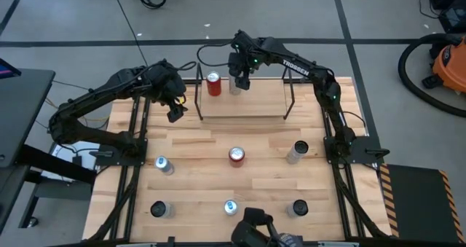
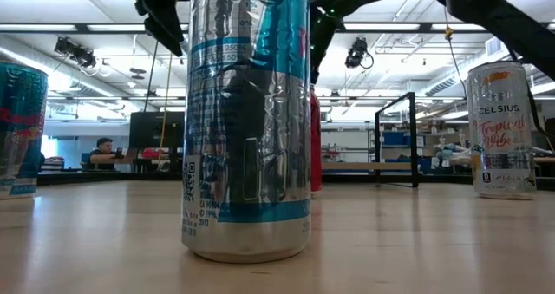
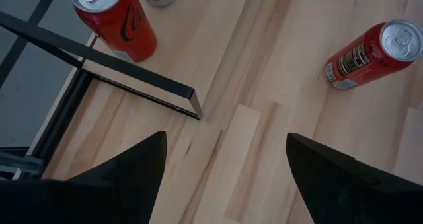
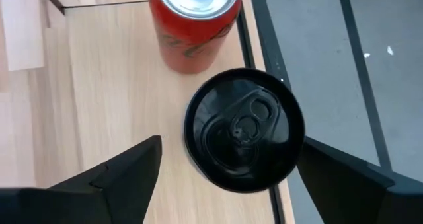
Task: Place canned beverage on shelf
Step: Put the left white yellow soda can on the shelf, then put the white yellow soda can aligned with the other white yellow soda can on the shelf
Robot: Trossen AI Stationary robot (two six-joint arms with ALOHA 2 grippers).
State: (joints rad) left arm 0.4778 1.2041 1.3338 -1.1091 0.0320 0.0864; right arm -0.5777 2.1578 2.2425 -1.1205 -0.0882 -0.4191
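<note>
Wooden bench with a bunch of cans scattered on it, and the shelf is sitting at the far edge. The right gripper is hovering right over a black-topped can that's standing upright on the shelf board, just beside a red can already parked there. Its fingers are standing open on either side of the can and aren't touching it, so to me this looks like the release step, can delivered. The left gripper is hanging near the shelf's left front corner, fingers apart and gripping nothing. Next move, I'd guess, is lifting the right arm straight up so a finger isn't clipping the can or its red neighbour, then going for another, maybe the red can mid-bench.
</note>
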